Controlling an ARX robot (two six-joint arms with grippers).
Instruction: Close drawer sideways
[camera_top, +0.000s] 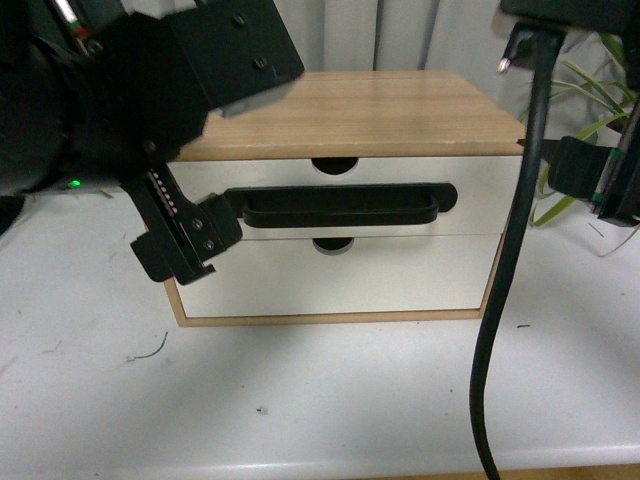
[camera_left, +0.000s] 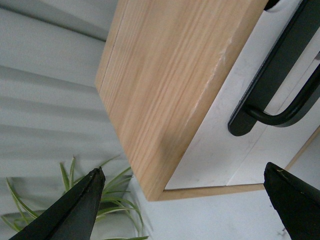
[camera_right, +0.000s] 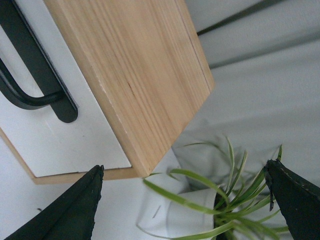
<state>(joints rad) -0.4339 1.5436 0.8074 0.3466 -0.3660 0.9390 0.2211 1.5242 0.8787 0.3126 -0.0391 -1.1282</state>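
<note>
The wooden cabinet (camera_top: 350, 112) stands on the white table (camera_top: 320, 400). The drawer (camera_top: 470, 195), its upper one, has a white front, a wide black bar handle (camera_top: 340, 205) and a half-round notch in its top edge. My left gripper (camera_top: 185, 240) is open at the cabinet's left front corner, beside the handle's left end. In the left wrist view the gripper (camera_left: 183, 168) spans the cabinet's lower corner, with the drawer front (camera_left: 220, 125) and handle (camera_left: 280, 75) beyond. My right gripper (camera_top: 600, 185) is open, to the right of the cabinet. In its own view the right gripper (camera_right: 183, 165) holds nothing, beside the drawer front (camera_right: 65, 145).
A second white drawer front (camera_top: 340, 285) without a handle sits below. A thick black cable (camera_top: 510, 280) hangs in front of the cabinet's right side. A green plant (camera_top: 590, 110) in a white pot (camera_right: 170, 215) stands right of the cabinet. Grey curtain behind.
</note>
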